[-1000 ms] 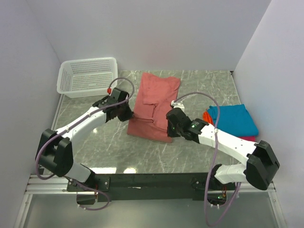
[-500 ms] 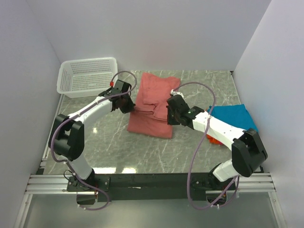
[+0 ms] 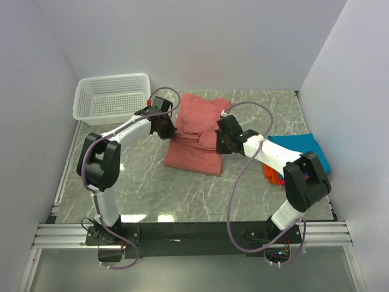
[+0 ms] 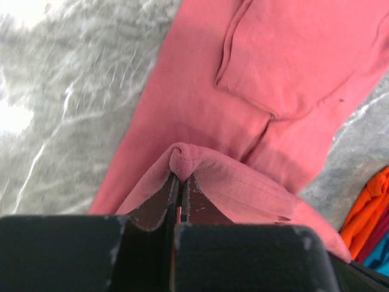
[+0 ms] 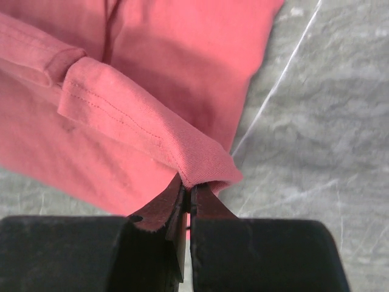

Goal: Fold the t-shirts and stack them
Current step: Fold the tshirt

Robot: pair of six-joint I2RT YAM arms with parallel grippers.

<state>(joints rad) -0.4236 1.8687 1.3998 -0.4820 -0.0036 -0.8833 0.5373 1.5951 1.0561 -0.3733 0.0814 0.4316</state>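
The left hand (image 3: 164, 126) and right hand (image 3: 223, 142) each pinch an edge of the salmon-red t-shirt (image 3: 194, 159) lying mid-scene on the desk (image 3: 158, 188), where uneven pulling could slip the cloth free or skew the fold.

The top view looks down on the counter (image 3: 158, 188) from high behind its near edge. Both close wrist views share the salmon t-shirt (image 3: 197, 118).

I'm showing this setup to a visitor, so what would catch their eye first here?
The salmon-red t-shirt lies in the middle, with the left gripper and right gripper each shut on a pinched fold at its sides. At the right edge a teal t-shirt tops a small stack, and a white mesh basket stands far left.
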